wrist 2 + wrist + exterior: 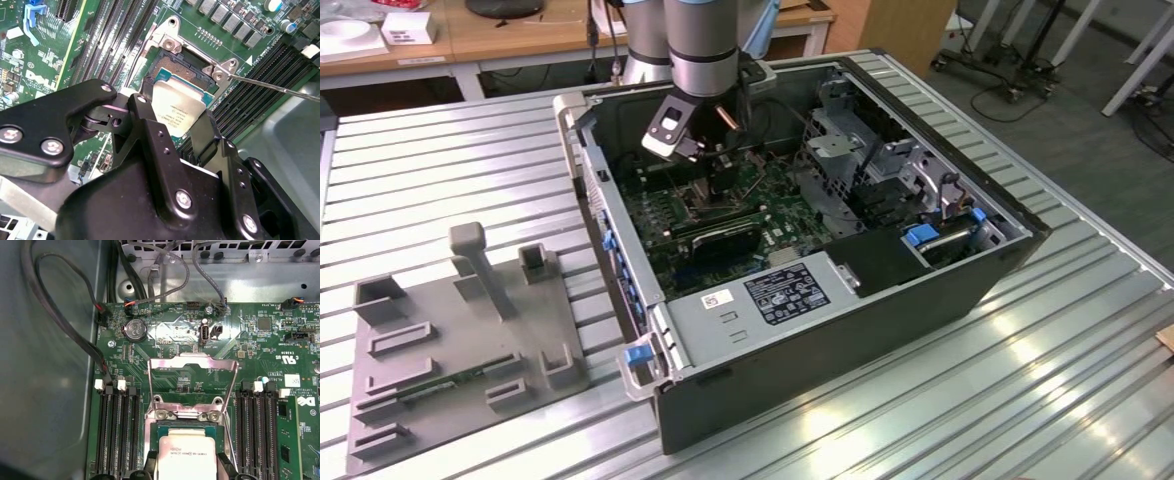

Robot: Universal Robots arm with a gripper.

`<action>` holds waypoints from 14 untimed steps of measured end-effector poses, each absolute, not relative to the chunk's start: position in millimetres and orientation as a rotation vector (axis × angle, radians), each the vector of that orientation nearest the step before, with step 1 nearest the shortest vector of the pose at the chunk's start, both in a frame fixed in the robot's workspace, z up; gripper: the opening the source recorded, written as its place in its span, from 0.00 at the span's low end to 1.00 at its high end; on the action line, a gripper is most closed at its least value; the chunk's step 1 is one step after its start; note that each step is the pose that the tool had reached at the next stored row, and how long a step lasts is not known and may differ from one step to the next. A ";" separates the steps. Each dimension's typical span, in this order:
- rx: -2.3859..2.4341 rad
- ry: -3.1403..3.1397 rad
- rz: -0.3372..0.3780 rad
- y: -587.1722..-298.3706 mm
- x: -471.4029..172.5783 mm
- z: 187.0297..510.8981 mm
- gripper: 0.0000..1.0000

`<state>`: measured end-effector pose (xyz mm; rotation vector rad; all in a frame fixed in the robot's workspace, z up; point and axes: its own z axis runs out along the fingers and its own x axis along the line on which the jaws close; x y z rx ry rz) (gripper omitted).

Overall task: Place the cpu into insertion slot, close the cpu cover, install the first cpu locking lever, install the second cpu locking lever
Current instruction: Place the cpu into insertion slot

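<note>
My gripper (177, 104) is shut on the cpu (181, 112), a flat silver-topped chip held by two opposite edges between the black fingers (205, 131). The chip hangs tilted just over the insertion slot (172, 67), whose dark contact field shows past its far edge. In the first wrist view the cpu (187, 456) sits between the fingertips of the gripper (187, 466), and the cpu cover (165, 363) stands swung up behind the socket. A thin locking lever (272, 88) sticks out sideways from the socket corner. In the exterior view the gripper (707, 188) reaches down into the open computer case (854, 300).
Long black memory slots (117, 435) flank the socket on both sides. Cables (60, 315) loop along the case wall. A drive cage (854, 160) and a grey power supply box (761, 300) stand inside the case. A grey fixture plate (454, 340) lies at the exterior view's left.
</note>
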<state>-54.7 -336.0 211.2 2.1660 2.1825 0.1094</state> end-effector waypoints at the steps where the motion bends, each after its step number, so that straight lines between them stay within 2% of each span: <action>1: 2.168 2.181 0.109 -336.0 -54.7 211.0 0.54; 14: 2.172 2.180 0.113 -336.1 -55.4 204.9 0.54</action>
